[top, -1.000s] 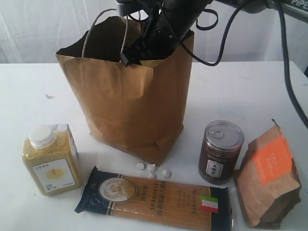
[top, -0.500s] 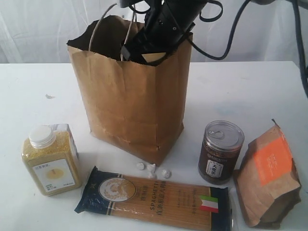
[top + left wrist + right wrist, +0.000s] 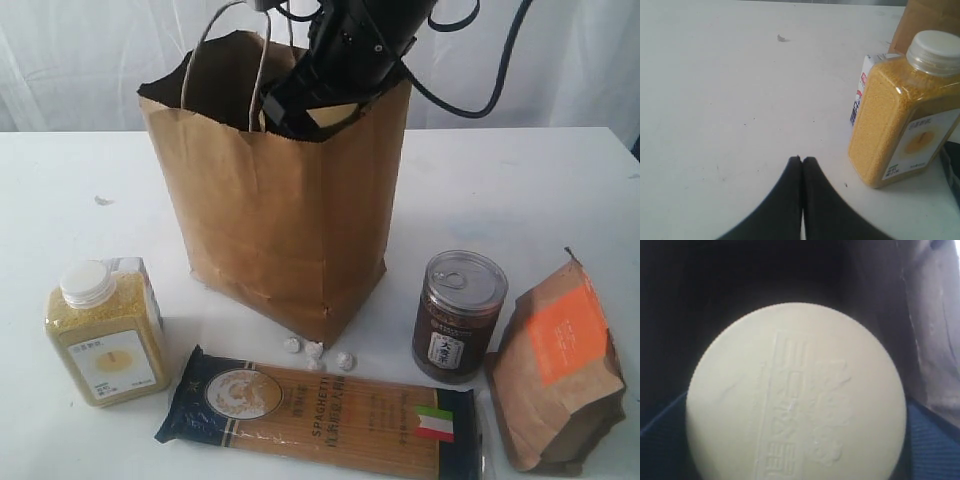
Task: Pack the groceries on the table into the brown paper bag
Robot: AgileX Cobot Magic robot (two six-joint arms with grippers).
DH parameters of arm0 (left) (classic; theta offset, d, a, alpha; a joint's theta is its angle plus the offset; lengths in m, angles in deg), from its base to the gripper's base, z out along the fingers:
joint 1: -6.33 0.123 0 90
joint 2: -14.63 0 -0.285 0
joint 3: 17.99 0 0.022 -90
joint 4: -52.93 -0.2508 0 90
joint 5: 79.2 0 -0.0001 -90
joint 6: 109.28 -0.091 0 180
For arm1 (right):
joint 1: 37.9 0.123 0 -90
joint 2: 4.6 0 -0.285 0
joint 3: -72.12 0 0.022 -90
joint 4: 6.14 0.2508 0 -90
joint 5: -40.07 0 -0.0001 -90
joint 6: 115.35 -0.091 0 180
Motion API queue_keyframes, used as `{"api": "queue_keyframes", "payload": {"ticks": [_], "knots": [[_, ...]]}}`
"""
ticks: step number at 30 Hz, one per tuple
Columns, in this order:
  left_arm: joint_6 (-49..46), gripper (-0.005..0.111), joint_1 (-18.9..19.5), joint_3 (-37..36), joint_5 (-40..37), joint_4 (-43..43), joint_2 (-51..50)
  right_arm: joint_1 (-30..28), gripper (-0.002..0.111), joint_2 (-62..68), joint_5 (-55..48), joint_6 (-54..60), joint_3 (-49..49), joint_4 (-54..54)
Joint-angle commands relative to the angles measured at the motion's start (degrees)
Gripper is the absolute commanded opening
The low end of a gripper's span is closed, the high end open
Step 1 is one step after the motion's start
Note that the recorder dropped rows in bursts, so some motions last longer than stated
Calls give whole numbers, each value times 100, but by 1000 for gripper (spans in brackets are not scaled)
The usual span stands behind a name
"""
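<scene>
The brown paper bag (image 3: 280, 220) stands upright at the middle back of the table (image 3: 500, 180). My right arm (image 3: 350, 50) reaches down into its mouth, and its gripper is hidden inside. In the right wrist view a pale round jar lid (image 3: 795, 395) with embossed characters fills the picture between the jaws. The yellow-grain bottle (image 3: 105, 335) stands at the front left, with my left gripper (image 3: 802, 159) shut and empty just short of it. The spaghetti packet (image 3: 320, 410) lies along the front edge. The dark can (image 3: 458, 315) and the orange-labelled pouch (image 3: 560, 365) stand at the front right.
Small white crumpled bits (image 3: 318, 352) lie between the bag's foot and the spaghetti packet. Black cables (image 3: 480, 80) loop from the right arm above the bag. Dark blue ribbed gripper fingers flank the lid inside the bag.
The bag has shifted a little to the right and stands straighter, pushed by the right arm inside it. The groceries on the table have not moved.
</scene>
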Motion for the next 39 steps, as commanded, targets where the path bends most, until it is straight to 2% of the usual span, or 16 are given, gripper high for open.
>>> {"api": "queue_keyframes", "payload": {"ticks": [1,8,14,25,27,34,39], "knots": [[33,0,-45,-27,31,9,27,5,96,19,352,70,-52,97],[33,0,-45,-27,31,9,27,31,96,198,364,70,-52,85],[33,0,-45,-27,31,9,27,31,96,-551,499,70,-52,-381],[33,0,-45,-27,31,9,27,31,96,-1397,-294,7,-52,-414],[33,0,-45,-27,31,9,27,44,96,-1592,-580,39,-52,-327],[33,0,-45,-27,31,9,27,53,96,-2016,-580,62,-38,342],[33,0,-45,-27,31,9,27,340,96,-2077,-580,217,-38,698]]}}
